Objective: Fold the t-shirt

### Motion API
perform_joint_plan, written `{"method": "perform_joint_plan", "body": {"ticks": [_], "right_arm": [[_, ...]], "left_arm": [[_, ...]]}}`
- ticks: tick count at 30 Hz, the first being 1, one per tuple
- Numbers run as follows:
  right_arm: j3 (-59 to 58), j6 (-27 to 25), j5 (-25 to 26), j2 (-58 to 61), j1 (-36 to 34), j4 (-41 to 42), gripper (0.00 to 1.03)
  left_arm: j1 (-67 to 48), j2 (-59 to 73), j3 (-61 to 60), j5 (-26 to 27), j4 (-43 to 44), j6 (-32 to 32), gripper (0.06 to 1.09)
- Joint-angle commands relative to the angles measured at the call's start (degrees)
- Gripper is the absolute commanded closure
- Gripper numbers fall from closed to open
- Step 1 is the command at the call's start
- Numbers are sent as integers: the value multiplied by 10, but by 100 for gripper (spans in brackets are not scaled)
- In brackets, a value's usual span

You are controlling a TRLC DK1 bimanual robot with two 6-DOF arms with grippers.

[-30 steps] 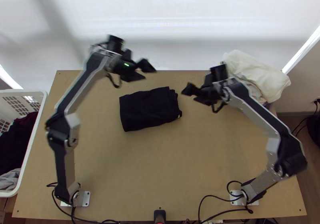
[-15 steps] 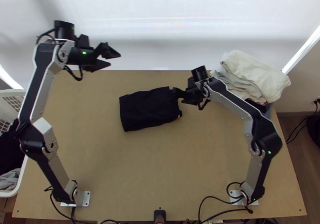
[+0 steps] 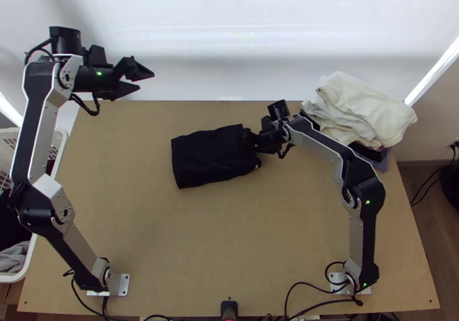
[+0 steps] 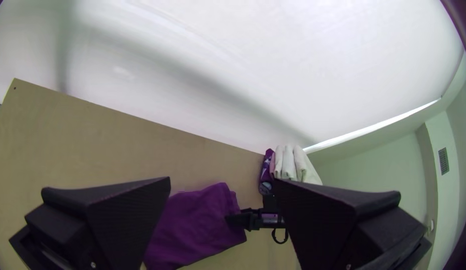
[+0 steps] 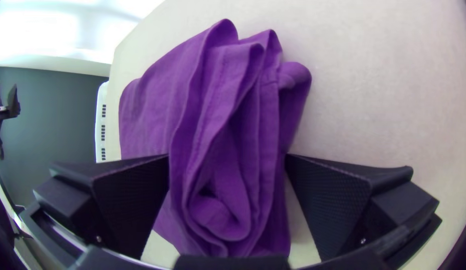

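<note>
Shirt: lies on the table, left of centre and toward the far side, folded into a compact rectangle with its longer sides running roughly across the table.
Shirt, right end: several layers and loose folds visible, stacked and somewhat uneven; the folds form a small hollow in the right wrist view. A small pale spot shows at the near corner of this end.
Right gripper: at the shirt's right end, low over the cloth. Fingers spread, one to each side of the layered folds; no pinch observed. Whether either finger touches the cloth cannot be told.
Left gripper: beyond the table's far edge, at the left, well apart from the shirt. Fingers spread, nothing between them.
Pile: folded cloths stacked at the table's far right corner, pale pieces on top, darker ones beneath.
Basket: white, slatted, beside the table's left edge, holding dark cloth and a grey piece.
Cables: loose on the table around both arm bases.
</note>
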Motion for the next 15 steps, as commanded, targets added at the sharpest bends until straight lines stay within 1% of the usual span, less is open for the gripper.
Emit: {"method": "perform_joint_plan", "body": {"ticks": [1, 7, 8, 9, 10, 11, 13, 14, 15], "right_arm": [[16, 2, -11, 32, 31, 0, 4], [62, 18, -10, 57, 78, 0, 5], [70, 25, -11, 59, 79, 0, 9], [74, 27, -11, 59, 78, -1, 18], [78, 32, -11, 56, 75, -2, 32], [79, 38, -11, 48, 72, -3, 51], [78, 43, -11, 22, 60, -3, 96], [78, 50, -11, 8, 54, -4, 99], [75, 51, -11, -10, 50, -4, 100]], "left_arm": [[19, -33, -6, -4, -6, 10, 10], [38, -43, -6, -7, -12, 12, 10], [41, -44, -6, -7, -15, 13, 10], [45, -45, -7, -7, -17, 15, 10], [47, -46, -7, -7, -19, 15, 10], [49, -49, -8, -8, -22, 16, 10], [59, -52, -8, -7, -26, 23, 10], [63, -53, -9, -7, -28, 25, 10], [66, -55, -9, -7, -29, 26, 10]]}}
